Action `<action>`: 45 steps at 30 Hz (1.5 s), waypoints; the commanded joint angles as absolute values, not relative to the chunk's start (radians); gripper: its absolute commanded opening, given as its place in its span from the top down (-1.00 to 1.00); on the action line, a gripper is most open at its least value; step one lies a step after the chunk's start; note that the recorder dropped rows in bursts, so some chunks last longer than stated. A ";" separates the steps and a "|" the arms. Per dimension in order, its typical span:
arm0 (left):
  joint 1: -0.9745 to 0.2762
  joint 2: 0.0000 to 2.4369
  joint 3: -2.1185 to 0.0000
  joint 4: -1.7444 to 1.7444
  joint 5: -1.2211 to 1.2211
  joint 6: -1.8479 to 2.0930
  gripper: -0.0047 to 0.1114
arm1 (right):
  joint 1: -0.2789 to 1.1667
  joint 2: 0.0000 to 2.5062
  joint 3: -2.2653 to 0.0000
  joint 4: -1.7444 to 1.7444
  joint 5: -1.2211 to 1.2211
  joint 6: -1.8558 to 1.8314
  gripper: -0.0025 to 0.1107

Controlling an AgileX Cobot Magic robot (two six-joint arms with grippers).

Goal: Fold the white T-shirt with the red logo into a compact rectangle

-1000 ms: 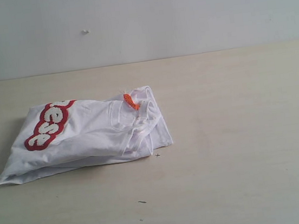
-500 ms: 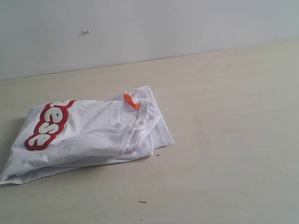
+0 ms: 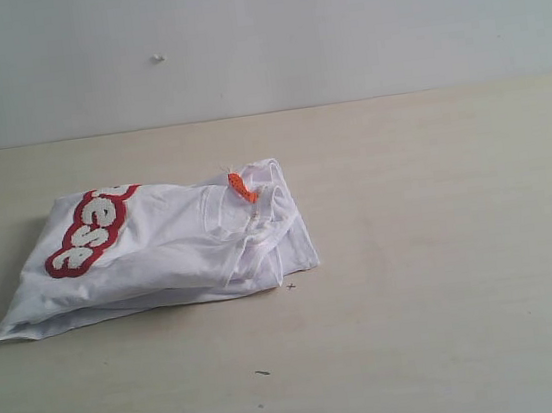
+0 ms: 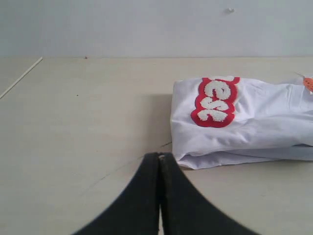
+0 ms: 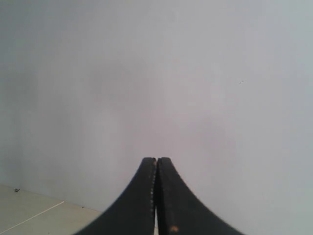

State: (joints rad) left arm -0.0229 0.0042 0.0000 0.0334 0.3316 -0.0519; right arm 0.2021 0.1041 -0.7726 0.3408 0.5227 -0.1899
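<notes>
A white T-shirt [image 3: 160,246] lies folded into a thick, roughly rectangular bundle on the left side of a pale counter [image 3: 442,246], red logo [image 3: 88,232] at one end, orange tag [image 3: 241,187] at the other. The folding looks finished, bar uneven edges. Nothing touches it: the left end effector [image 4: 159,155], pressed together and empty, hangs near the logo end; the right end effector [image 5: 156,159], also pressed together, faces a wall [image 5: 156,73].
</notes>
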 commanded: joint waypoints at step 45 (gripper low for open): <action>-0.020 0.000 0.000 0.023 0.327 -0.059 0.92 | -0.124 0.000 -0.416 -0.072 -0.077 0.029 0.96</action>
